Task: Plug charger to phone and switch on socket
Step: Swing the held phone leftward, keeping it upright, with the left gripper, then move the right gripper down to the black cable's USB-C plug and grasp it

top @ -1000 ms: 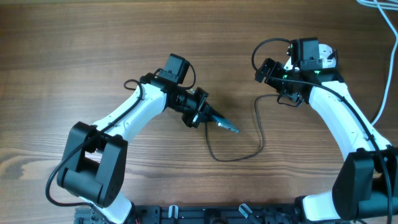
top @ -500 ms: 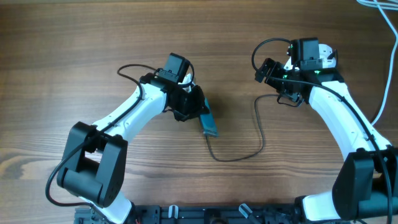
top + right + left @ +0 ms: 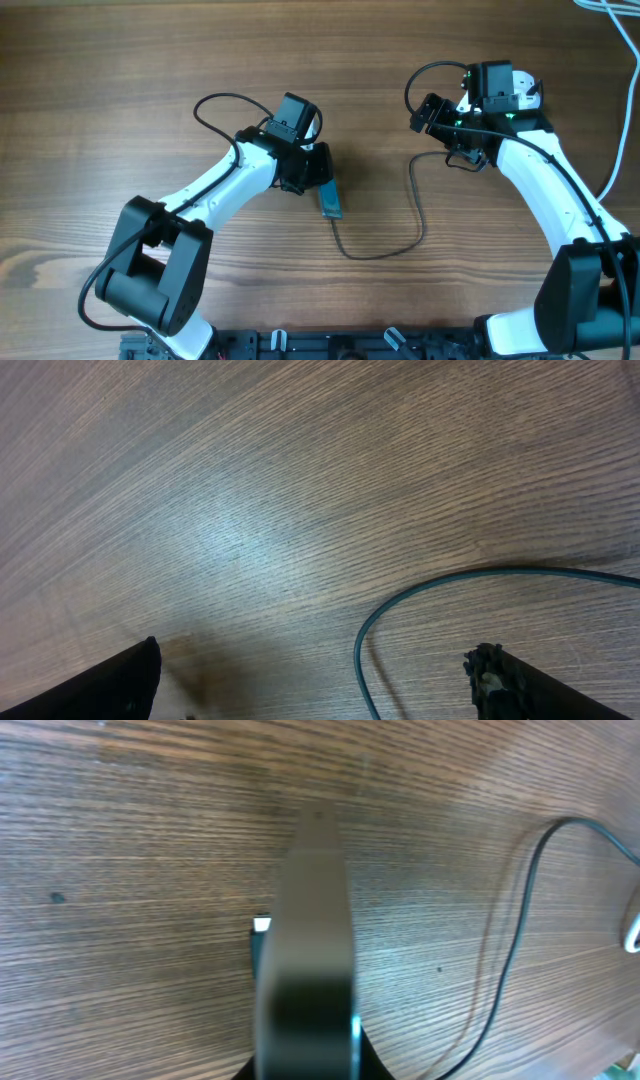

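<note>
The phone (image 3: pixel 330 200), its teal screen up, juts from my left gripper (image 3: pixel 318 180), which is shut on its upper end. In the left wrist view the phone (image 3: pixel 305 960) shows edge-on between the jaws, and my left gripper (image 3: pixel 305 1065) is mostly hidden behind it. The charger's thin black cable (image 3: pixel 418 215) runs loose from beneath the phone, loops right and climbs toward my right gripper (image 3: pixel 443 138). My right gripper (image 3: pixel 310 685) stands wide open above the wood, with the cable (image 3: pixel 400 610) passing between its fingers untouched. The socket is mostly hidden behind my right gripper.
A thick white cord (image 3: pixel 618 35) crosses the top right corner and runs down the right edge. The wooden table (image 3: pixel 120 90) spreads to the left and behind both arms.
My left gripper has turned the phone from pointing right to pointing toward the front edge and shifted slightly left. The cable's loop and the right arm have not moved.
</note>
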